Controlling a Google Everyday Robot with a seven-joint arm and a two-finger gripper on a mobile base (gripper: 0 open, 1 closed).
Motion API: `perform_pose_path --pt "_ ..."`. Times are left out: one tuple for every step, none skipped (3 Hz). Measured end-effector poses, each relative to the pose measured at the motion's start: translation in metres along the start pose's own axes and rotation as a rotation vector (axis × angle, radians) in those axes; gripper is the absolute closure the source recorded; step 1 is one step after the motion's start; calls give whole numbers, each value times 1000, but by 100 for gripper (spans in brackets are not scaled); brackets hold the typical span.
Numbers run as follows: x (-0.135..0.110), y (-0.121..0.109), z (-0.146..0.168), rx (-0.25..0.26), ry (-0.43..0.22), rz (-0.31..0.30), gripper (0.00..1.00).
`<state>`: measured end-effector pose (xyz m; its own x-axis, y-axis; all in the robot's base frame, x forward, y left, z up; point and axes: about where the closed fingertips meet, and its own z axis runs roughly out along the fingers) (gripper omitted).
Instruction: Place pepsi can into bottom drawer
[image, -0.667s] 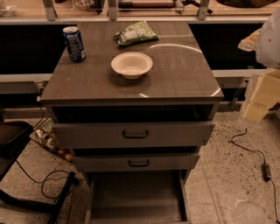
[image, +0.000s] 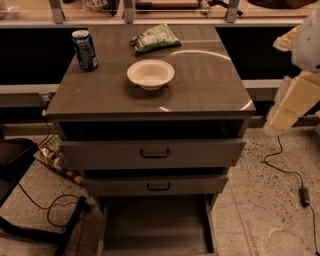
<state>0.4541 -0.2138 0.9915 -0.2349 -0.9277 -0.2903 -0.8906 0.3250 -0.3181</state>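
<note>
The pepsi can (image: 85, 49), dark blue with a silver top, stands upright at the back left corner of the grey cabinet top (image: 210, 87). The bottom drawer (image: 156, 225) is pulled out at the foot of the cabinet, and its flat grey floor is bare. My gripper (image: 291, 102) is the cream-coloured part at the right edge of the view. It hangs beside the cabinet, higher than its top, far to the right of the can and holding nothing.
A white bowl (image: 150, 74) sits mid-top and a green snack bag (image: 155, 38) lies behind it. The two upper drawers (image: 152, 152) with dark handles are slightly ajar. Cables (image: 287, 170) lie on the floor at the right, and dark chair legs (image: 30, 220) at the left.
</note>
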Motion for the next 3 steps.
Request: perform_pose_path --pt "-13 -26 12 57 -159 47 0" --pt "-55 -59 33 91 -415 79 0" --pt "-100 -84 61 103 -690 115 0"
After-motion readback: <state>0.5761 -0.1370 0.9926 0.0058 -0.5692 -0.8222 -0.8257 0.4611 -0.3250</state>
